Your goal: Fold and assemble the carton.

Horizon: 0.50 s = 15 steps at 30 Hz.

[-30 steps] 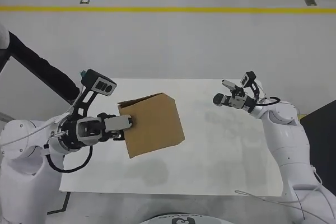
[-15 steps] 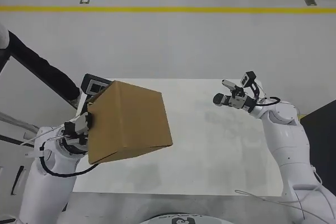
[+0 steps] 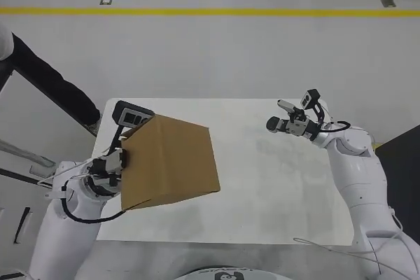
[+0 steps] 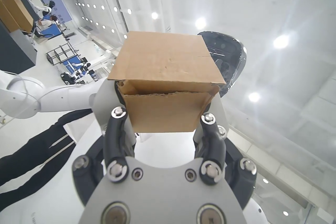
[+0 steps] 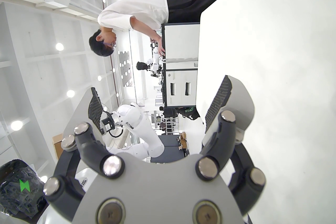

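A brown cardboard carton (image 3: 169,161) hangs tilted above the left part of the white table (image 3: 280,203), one broad face turned up. My left gripper (image 3: 119,168) is at its left edge, gripping the body of the carton by opposite sides. In the left wrist view the carton (image 4: 162,64) sits between the fingers (image 4: 105,99) of the left gripper (image 4: 161,104), with a torn flap edge nearest the wrist. My right gripper (image 3: 271,124) hovers over the far right part of the table, well away from the carton. The right gripper (image 5: 160,93) stands open and holds nothing.
Bare white tabletop (image 3: 266,168) stretches between the carton and the right gripper. A dark panel (image 3: 413,154) stands past the table's right edge. A yellow floor line (image 3: 210,11) runs behind the table.
The left arm lifted the carton off the table and drew it leftward and up; over the last half second it settled slightly down and right. The right arm has stayed still.
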Available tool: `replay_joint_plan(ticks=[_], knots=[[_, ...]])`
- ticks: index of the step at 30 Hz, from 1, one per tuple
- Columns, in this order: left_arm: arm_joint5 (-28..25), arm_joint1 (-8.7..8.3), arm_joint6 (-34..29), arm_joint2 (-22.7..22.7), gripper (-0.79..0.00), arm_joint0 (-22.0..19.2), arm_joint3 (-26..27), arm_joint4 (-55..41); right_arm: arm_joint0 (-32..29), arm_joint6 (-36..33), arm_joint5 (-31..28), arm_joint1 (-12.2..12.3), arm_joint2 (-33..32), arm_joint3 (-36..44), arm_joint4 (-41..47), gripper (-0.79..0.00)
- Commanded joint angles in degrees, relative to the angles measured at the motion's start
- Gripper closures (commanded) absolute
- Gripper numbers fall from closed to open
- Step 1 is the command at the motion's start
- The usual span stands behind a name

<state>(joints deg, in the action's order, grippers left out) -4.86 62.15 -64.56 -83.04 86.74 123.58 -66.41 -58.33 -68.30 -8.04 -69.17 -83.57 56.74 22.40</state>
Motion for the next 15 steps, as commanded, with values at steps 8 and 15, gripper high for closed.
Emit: replay_joint_plan(ticks=[8,15], knots=[[-4.19,1.11,-3.67,4.6,0.0,2.57,-1.12,-8.49,0.0,0.0,0.0,0.0,0.0,0.0,0.0,-0.785],[-3.63,1.63,-4.36,5.75,0.0,3.0,-1.47,-11.39,0.0,0.0,0.0,0.0,0.0,0.0,0.0,-0.785]])
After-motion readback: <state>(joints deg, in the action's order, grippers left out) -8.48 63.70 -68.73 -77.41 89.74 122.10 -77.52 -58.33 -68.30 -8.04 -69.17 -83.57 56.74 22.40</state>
